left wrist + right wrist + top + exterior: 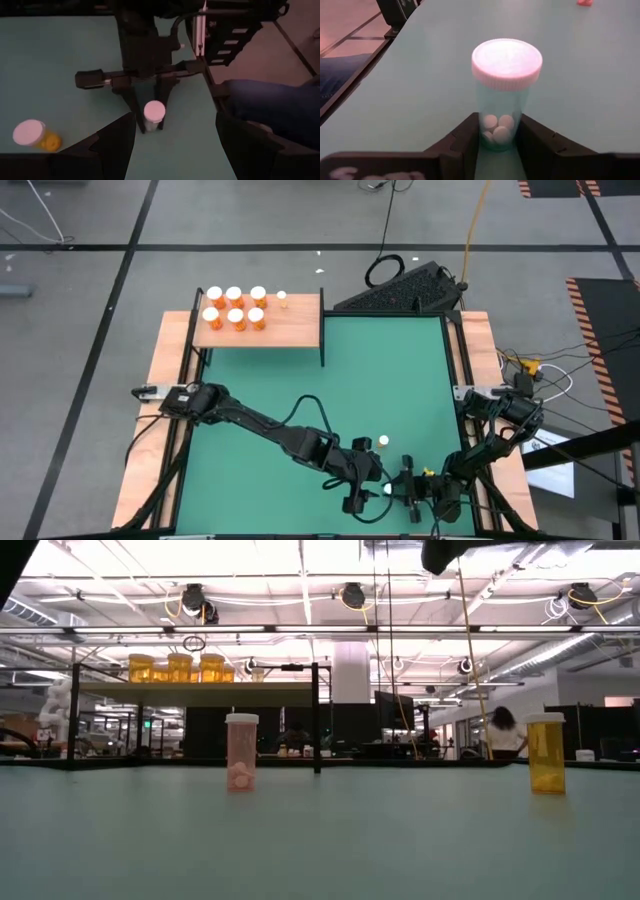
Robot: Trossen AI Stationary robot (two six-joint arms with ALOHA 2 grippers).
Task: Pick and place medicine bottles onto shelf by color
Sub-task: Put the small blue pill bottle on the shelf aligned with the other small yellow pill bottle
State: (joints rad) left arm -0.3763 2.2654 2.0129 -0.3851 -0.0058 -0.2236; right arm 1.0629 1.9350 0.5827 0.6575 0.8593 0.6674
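**Right tool grips a small bottle**

The right tool (410, 498) is low at about 5 o'clock on the green mat (300, 395). Its two fingers (465, 140) press on both sides of a small clear bottle (502, 95) with a white cap and white pills inside. The bottle stands up straight on the mat.

The left tool (362, 502) is just beside it, at its 9 o'clock. Its fingers (112, 142) are spread apart and hold nothing.

A yellow bottle (383, 442) stands near, at about 11 o'clock from the right tool.

Far away, at 11 o'clock on the desk (160, 380), is the shelf (290, 328). Six orange bottles (234, 307) stand on it in two rows. One tiny bottle (282, 300) stands to their right.
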